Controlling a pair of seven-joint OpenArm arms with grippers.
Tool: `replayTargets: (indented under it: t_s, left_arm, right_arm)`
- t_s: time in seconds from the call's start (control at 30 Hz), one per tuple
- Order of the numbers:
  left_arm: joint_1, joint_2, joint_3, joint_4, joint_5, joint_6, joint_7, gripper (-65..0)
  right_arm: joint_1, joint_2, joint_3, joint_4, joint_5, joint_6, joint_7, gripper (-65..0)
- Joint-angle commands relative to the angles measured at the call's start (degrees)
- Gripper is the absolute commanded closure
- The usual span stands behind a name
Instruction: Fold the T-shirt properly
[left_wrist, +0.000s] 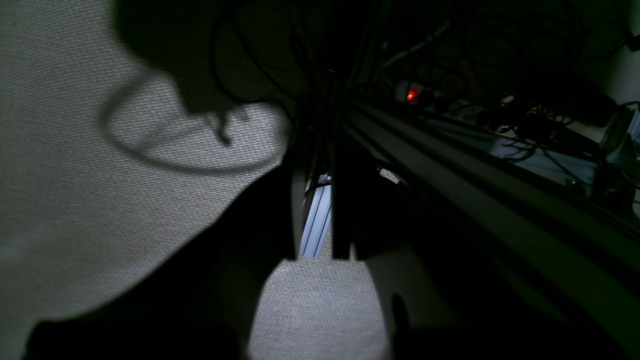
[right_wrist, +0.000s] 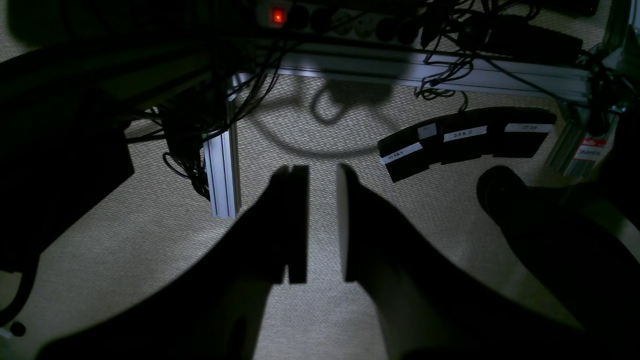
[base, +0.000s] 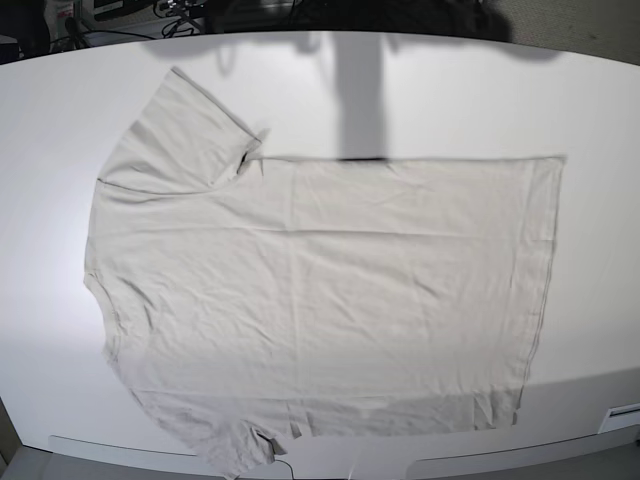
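1. While one white counter fills the base view, it carries one T-shirt and nothing else that shows.
2. That T-shirt is plain pale beige-grey, lying flat and spread out sideways: neck end toward the view's left, bottom hem toward the right, with soft wrinkles across the body.
3. One sleeve points to the upper left; the other lies at the near edge, where its lower corner reaches the counter's front rim.
4. Bare counter runs along the far side, the right side beyond the hem, and a narrow strip at the left.
5. Neither arm shows in the base view; both wrist cameras look down at woven floor covering below counter level.
6. Two hands are in view there: the left hand has its fingers a narrow gap apart and holds nothing; the right hand has its fingers apart and is likewise empty.
7. Three dark foot pedals with white labels lie on the floor beside an aluminium frame rail.
8. One power strip with a glowing red switch sits among tangled cables.
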Motion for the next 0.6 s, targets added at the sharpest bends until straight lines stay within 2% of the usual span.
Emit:
replayTargets:
  t_s: [0.0,0.57]
  left_arm:
    - [0.48,-0.02,-0.09,0.24,0.02,-0.57,-0.39,-10.1]
    - [1.75,-0.02,-0.09,0.28,0.02,-0.59,-2.1,-10.1]
  right_arm:
    - [-0.15,0.46,-0.07,0.35,-0.13,0.33,0.35,-10.9]
    - [-0.17,0.46,-0.07,0.35,-0.13,0.33,0.39,-10.9]
